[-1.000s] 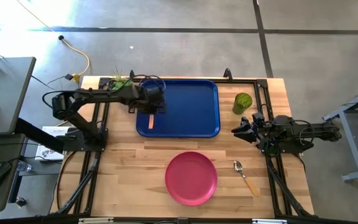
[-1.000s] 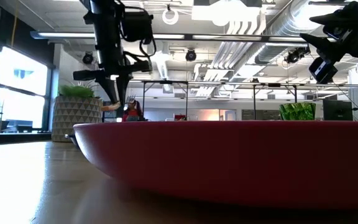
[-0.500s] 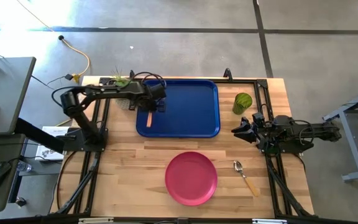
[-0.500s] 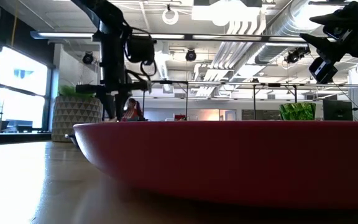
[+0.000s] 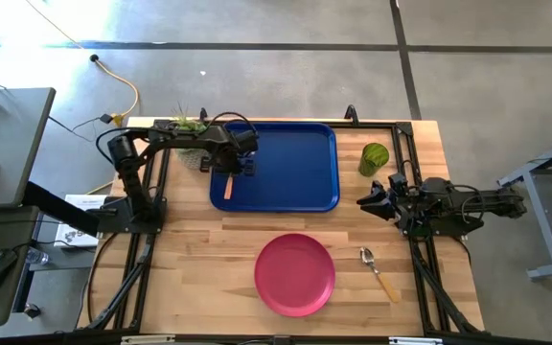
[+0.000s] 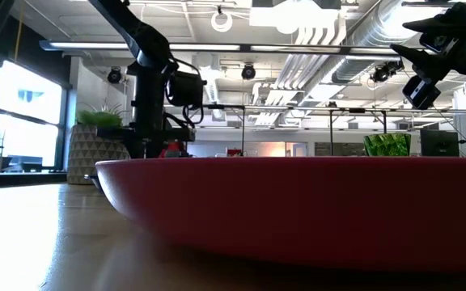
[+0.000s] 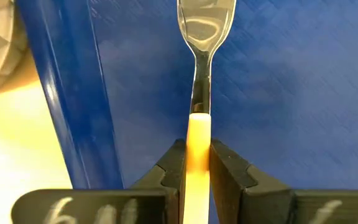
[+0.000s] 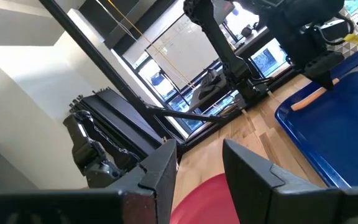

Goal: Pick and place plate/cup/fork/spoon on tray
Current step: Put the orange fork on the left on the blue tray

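My left gripper [image 5: 231, 168] is over the left part of the dark blue tray [image 5: 295, 163], shut on the fork [image 7: 199, 74], whose silver tines [image 7: 205, 18] point to the table's far side. Its orange handle [image 5: 228, 189] sticks out toward the near side. My right gripper [image 5: 367, 201] waits open and empty at the right, its fingers apart in its wrist view [image 8: 201, 162]. The pink plate [image 5: 295, 274] lies flat on the table near the front. The spoon [image 5: 379, 272] lies to its right. The green cup [image 5: 374, 158] stands right of the tray. My left gripper pinches the fork's orange handle [image 7: 198, 130] between its two fingers [image 7: 229, 171], close to where the handle meets the metal neck. The fingers come from above, pointing down, and lie across the fork. The fork lies about level, low over the tray; whether it touches the tray, I cannot tell.
A leafy plant in a pale pot [image 5: 188, 126] stands just left of the tray's far left corner, close to my left arm. Black frame rails run along both sides of the table. Bare wood lies between the tray and the plate.
My left gripper has gone down toward the tray with the fork and shifted slightly toward the table's left edge. The fork has stayed in the hold, its handle toward the near side.
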`<control>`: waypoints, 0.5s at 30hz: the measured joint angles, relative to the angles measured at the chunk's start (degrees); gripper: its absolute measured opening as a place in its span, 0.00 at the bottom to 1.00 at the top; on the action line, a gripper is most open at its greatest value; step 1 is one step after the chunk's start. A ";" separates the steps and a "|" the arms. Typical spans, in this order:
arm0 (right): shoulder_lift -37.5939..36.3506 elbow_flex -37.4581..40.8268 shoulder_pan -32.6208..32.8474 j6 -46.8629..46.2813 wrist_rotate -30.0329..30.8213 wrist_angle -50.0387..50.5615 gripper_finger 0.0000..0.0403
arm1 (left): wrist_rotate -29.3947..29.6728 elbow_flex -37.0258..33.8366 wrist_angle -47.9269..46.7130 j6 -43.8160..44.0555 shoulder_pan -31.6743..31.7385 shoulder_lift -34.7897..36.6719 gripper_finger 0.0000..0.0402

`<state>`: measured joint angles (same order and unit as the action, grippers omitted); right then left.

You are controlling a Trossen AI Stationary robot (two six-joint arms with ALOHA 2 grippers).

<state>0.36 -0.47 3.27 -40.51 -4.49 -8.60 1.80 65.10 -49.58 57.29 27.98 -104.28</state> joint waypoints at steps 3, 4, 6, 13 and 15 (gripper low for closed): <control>0.00 0.00 -0.01 -0.01 0.00 0.23 0.31 | -0.07 -0.02 0.04 -0.41 1.02 -0.01 0.09; 0.00 0.00 0.00 0.00 0.00 0.26 0.31 | -0.09 -0.02 0.12 -0.44 1.25 -0.01 0.09; 0.00 0.00 0.00 -0.01 0.00 0.31 0.31 | -0.13 -0.02 -0.30 -1.03 1.93 -0.01 0.09; 0.00 0.00 0.00 -0.02 0.00 1.14 0.31 | -0.53 -0.02 0.13 -0.43 3.85 -0.01 0.11; 0.00 0.00 -0.01 -0.02 0.00 1.14 0.31 | -1.00 -0.02 0.19 -0.21 4.34 -0.01 0.11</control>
<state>0.36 -0.47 3.26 -40.53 -4.49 -7.46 0.80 65.09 -49.39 57.08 32.32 -104.29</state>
